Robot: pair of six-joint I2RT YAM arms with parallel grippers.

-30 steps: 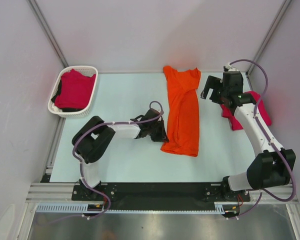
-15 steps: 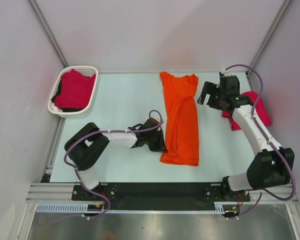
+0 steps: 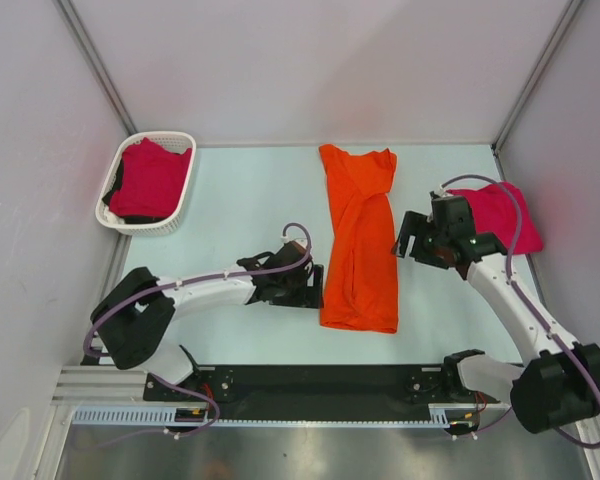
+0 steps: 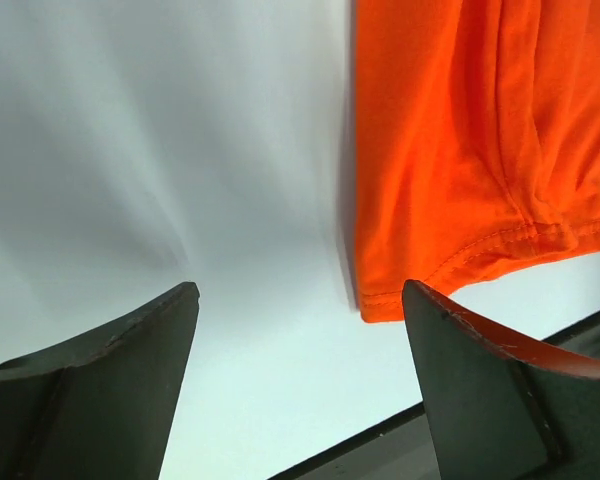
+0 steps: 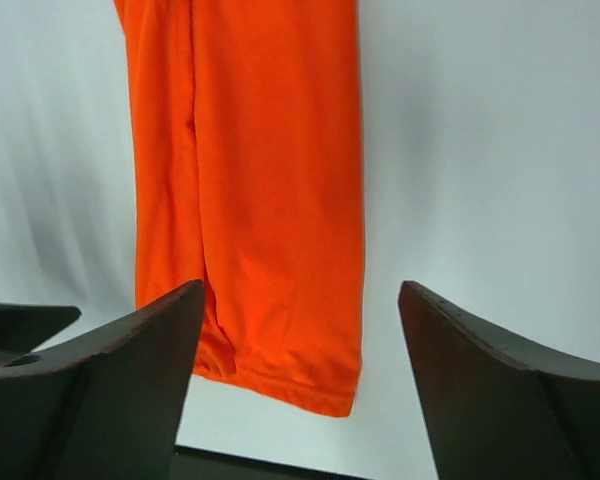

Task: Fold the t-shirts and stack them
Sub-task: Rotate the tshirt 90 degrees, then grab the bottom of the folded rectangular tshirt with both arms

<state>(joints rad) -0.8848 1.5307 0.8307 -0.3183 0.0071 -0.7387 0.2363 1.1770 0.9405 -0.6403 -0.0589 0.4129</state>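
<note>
An orange t-shirt, folded lengthwise on the tabletop, lies between two wide-open, empty hands: left hand by its hem, right hand alongside.

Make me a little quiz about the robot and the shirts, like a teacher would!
1. Fill the gap: by the robot's sides, the crimson-pink t-shirt outside the white basket lies to the ____ of the orange t-shirt.
2. True or false: the orange t-shirt is in the basket.
3. Pick one: the left gripper holds A) nothing, B) the orange t-shirt, C) the basket.
Key: 1 right; 2 false; 3 A.
</note>
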